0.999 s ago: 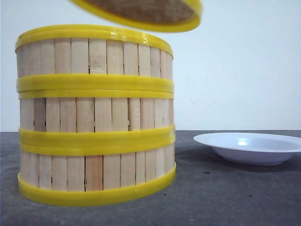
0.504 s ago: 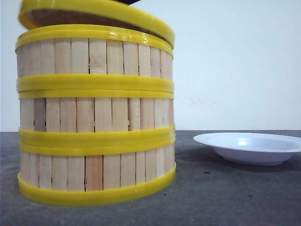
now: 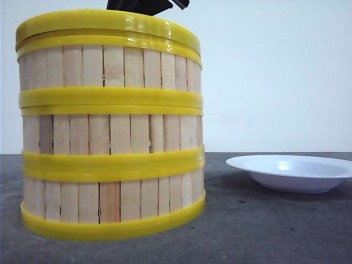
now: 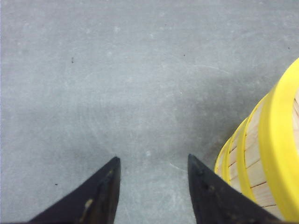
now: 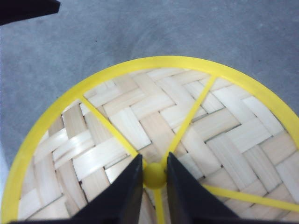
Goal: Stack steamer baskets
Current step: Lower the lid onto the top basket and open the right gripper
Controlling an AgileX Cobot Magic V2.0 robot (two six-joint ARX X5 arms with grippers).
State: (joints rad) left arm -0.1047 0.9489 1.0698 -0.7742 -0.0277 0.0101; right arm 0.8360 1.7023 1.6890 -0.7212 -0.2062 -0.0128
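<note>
Three steamer baskets [image 3: 110, 137] stand stacked in one column on the grey table, left of centre in the front view. A woven lid with a yellow rim [image 3: 110, 22] sits on the top basket. My right gripper [image 5: 153, 157] is shut on the lid's yellow knob [image 5: 154, 177]; in the front view only its dark tip [image 3: 144, 5] shows above the lid. My left gripper [image 4: 153, 157] hangs open over bare table beside the stack [image 4: 261, 158], holding nothing.
A shallow white dish [image 3: 291, 171] rests on the table to the right of the stack. A white wall stands behind the table. A dark part [image 5: 25, 8] shows at the corner of the right wrist view, beyond the lid [image 5: 140, 112].
The lid came from above and right of the stack, moved left and down, and now sits level on the top basket. The baskets and the dish have not moved.
</note>
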